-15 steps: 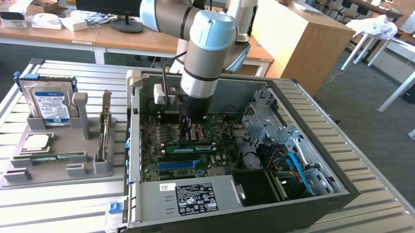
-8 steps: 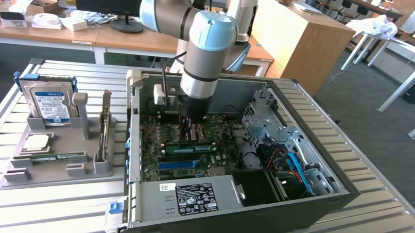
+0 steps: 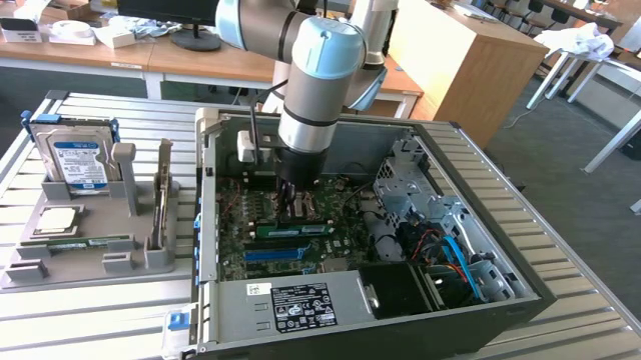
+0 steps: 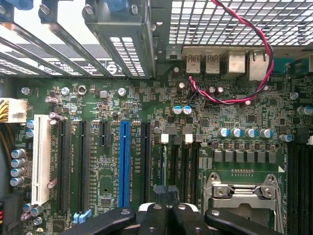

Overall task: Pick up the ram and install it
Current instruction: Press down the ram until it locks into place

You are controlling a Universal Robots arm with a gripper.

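My arm (image 3: 315, 75) is silver with light blue caps. My pincer (image 4: 164, 215) is black. The board (image 4: 146, 132) under it is dark green, with one bright blue slot (image 4: 124, 164), one white slot (image 4: 41, 159) and black ones. A red and black wire (image 4: 254, 36) loops across a grey metal grid (image 4: 230, 22). A green stick (image 3: 296, 229) sits in the board, maybe the ram. On the exterior view's left, the hard drive (image 3: 78, 161) has a blue and white label. The tray (image 3: 90, 262) is grey.

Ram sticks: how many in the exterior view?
2. The first ram stick lies flat in the grey holder; the second ram stick sits on the motherboard under the arm. Others may be hidden.
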